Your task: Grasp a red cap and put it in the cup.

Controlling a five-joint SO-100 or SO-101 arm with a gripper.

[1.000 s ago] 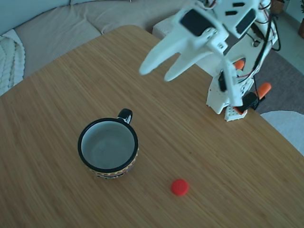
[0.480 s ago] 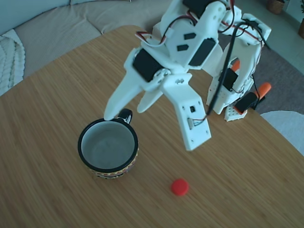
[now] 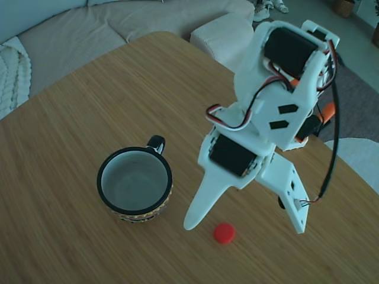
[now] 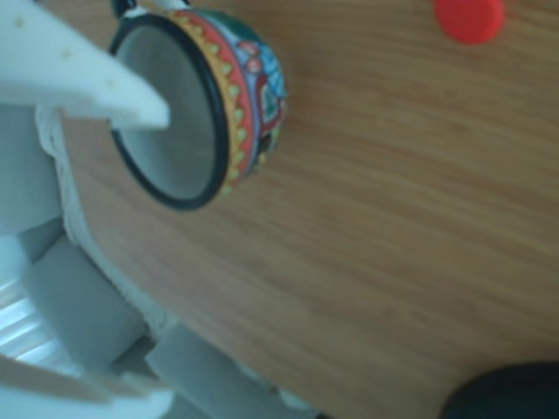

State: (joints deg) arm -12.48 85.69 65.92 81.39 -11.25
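Beyond the far edge of the table (image 3: 71, 118) I see a pale sofa (image 3: 77, 26), and the table itself is light wood grain, bare apart from the task's things. Starting at the left of the fixed view, the cup (image 3: 135, 184) stands upright toward the near edge, black rim, handle pointing to the far side, nothing inside. In the other view its painted band shows (image 4: 253, 83) and it sits clear of everything. To its right, close to the near edge, the red cap (image 3: 224, 233) lies flat on the wood, apart from the cup; the other view has it at the top (image 4: 470, 17). I judge it light, stiff and a little slippery, best pinched across its rim from above. The gripper (image 3: 244, 226) hangs over the cap with jaws spread wide, one tip left of it and one right, holding nothing; neither tip touches the table.
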